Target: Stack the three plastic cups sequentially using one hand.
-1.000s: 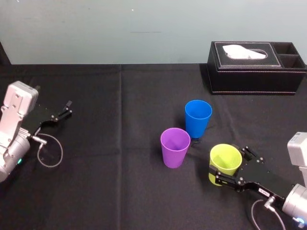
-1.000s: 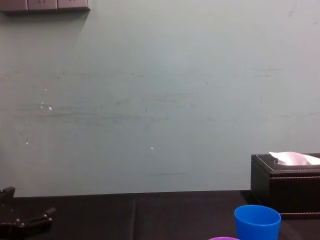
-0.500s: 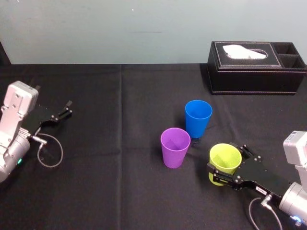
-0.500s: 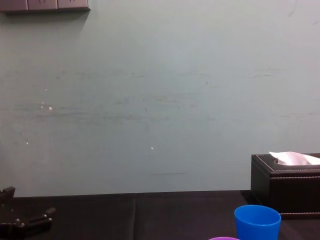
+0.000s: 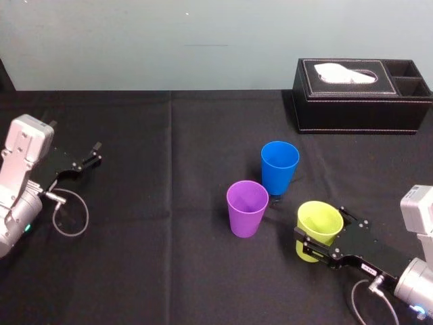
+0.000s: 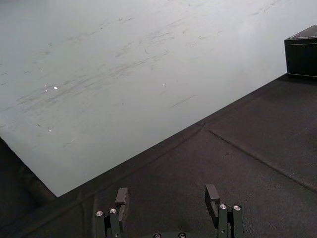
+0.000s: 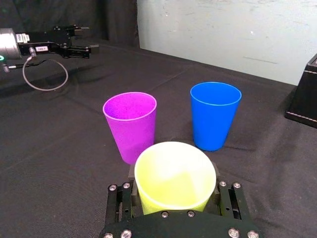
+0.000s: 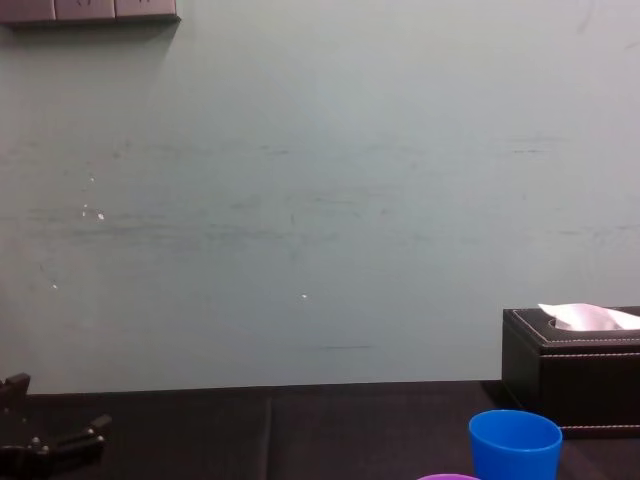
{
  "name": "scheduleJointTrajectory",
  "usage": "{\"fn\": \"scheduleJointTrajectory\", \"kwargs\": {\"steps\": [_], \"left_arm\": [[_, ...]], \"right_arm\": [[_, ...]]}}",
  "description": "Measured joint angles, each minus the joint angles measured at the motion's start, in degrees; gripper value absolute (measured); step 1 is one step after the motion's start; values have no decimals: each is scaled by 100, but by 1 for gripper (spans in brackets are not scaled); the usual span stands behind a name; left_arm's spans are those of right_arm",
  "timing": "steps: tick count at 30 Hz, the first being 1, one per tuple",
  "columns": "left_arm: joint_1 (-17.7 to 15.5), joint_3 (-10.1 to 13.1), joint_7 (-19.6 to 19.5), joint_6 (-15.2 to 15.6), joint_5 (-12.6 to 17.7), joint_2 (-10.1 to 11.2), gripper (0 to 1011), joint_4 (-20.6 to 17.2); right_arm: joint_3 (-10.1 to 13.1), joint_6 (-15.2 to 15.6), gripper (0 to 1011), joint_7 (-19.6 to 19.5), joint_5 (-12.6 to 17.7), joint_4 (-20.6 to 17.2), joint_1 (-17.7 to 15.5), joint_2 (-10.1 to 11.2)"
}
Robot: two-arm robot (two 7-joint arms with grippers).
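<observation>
- A black leather tissue box with pale stitching, two open compartments at its right end.
- A white tissue pokes from the slot in the box's top.
- The counter under the box wears a black cloth; a crease runs front to back, well left of the box.
- A scuffed pale green wall stands behind the box.
- Grey wall plates sit high above, far left of the box.

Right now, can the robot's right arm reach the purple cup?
Probably yes. The right gripper, closing around the yellow-green cup, sits close to the purple cup with only bare black cloth between them. The blue cup stands farther back, out of the way. The left gripper rests open, far left.
</observation>
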Motion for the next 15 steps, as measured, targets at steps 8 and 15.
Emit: {"fn": "scheduleJointTrajectory", "kwargs": {"steps": [8, 15], "left_arm": [[0, 0, 0, 0, 0, 0, 1011, 0], [0, 0, 0, 0, 0, 0, 1011, 0]], "right_arm": [[1, 0, 761, 5, 7, -4, -3, 4], [46, 12, 751, -8, -33, -121, -3, 10]]}}
